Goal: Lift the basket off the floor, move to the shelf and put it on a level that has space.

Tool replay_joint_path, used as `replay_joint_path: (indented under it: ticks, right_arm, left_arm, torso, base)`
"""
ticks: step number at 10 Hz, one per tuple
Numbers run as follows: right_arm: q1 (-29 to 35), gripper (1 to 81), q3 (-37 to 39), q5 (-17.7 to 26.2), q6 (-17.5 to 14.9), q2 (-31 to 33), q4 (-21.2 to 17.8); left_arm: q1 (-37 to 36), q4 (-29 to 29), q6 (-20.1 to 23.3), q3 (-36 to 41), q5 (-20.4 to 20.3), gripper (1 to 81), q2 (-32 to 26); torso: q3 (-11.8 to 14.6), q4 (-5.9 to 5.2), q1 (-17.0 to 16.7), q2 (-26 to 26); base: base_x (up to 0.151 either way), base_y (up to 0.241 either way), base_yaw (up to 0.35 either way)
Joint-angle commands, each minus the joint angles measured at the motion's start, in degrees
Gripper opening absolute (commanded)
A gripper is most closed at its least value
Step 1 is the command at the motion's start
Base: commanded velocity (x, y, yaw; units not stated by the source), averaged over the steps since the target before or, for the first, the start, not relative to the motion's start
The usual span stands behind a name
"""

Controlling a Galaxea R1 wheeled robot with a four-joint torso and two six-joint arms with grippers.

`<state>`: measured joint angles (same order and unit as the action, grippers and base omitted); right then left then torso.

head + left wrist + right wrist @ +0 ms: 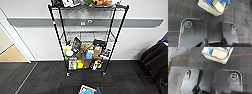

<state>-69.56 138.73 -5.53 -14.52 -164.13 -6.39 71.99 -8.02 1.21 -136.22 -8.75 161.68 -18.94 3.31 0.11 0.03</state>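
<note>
The basket sits on the floor at the near edge of the head view, a short way in front of the shelf. It is beige and woven, with a blue plush toy and a brown cardboard box inside. Both wrist views look down on the basket resting on dark carpet, just beyond the robot's own dark plates, with nothing touching it. The shelf is a black wire rack on casters. Its middle level looks bare, the top tier carries toys, and the lower tiers are packed with boxes.
A white wall with a grey band stands behind the rack. At the left a doorway opens onto tan wooden flooring. A dark bulky object stands at the right. Thin red lines cross the carpet.
</note>
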Motion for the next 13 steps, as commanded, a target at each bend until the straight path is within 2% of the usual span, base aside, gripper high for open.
replay_joint_path:
  ticks: [1,3,5,6,8,9,10,11,13]
  right_arm:
    - [2.1,81.1,0.7,3.1,0.2,-0.4,-0.4]
    - [1.8,81.1,1.3,3.1,0.2,-0.4,-0.4]
    - [2.0,81.1,1.3,3.1,0.2,-0.3,-0.4]
    - [2.1,81.1,1.3,3.1,0.2,-0.3,-0.5]
    - [2.4,81.1,1.0,3.1,0.5,-0.3,-0.6]
    - [2.4,81.1,0.9,3.1,1.1,-0.4,-0.8]
    - [2.4,81.1,0.8,3.1,1.5,-0.5,-0.7]
    - [2.4,81.1,1.0,3.1,1.9,-0.6,-0.7]
    - [2.4,81.1,1.0,3.1,2.4,-0.4,-0.7]
  left_arm:
    - [-2.3,-1.3,-0.4,-0.5,3.0,81.1,-1.5]
    - [-4.6,-2.7,-0.4,-0.5,3.1,81.1,-2.0]
    - [-7.4,-4.9,-0.6,-0.5,4.4,81.1,-2.4]
    - [-8.6,-5.0,-0.6,-0.5,7.1,81.1,-2.7]
    - [-9.6,-5.3,-0.6,-0.6,8.0,81.1,-3.1]
    - [-10.4,-6.1,-0.6,-0.5,8.4,81.1,-3.7]
    - [-11.4,-6.5,-0.7,-0.5,9.0,81.1,-3.8]
    - [-12.6,-7.2,-0.6,-0.6,10.2,81.1,-4.1]
    - [-14.7,-8.2,-0.6,-0.5,12.4,81.1,-4.0]
  torso:
    - [0.0,0.00,3.7,-5.7]
    - [0.0,0.00,3.8,-5.9]
    - [-5.4,0.00,5.3,-8.4]
    - [-6.0,0.00,6.3,-10.0]
    - [-9.1,0.00,8.4,-13.4]
    - [-8.8,0.00,9.7,-15.3]
    - [-7.2,0.00,10.9,-17.2]
    - [-8.7,0.00,11.9,-18.8]
    - [-9.5,0.00,13.9,-21.8]
  base:
    - [0.000,0.000,0.000]
    - [0.000,0.000,0.000]
    - [0.000,0.000,0.000]
    - [0.000,0.000,0.000]
    - [0.000,0.000,0.000]
    - [0.000,0.000,0.000]
    - [0.000,0.000,0.000]
    - [0.000,0.000,0.000]
    - [0.000,0.000,0.000]
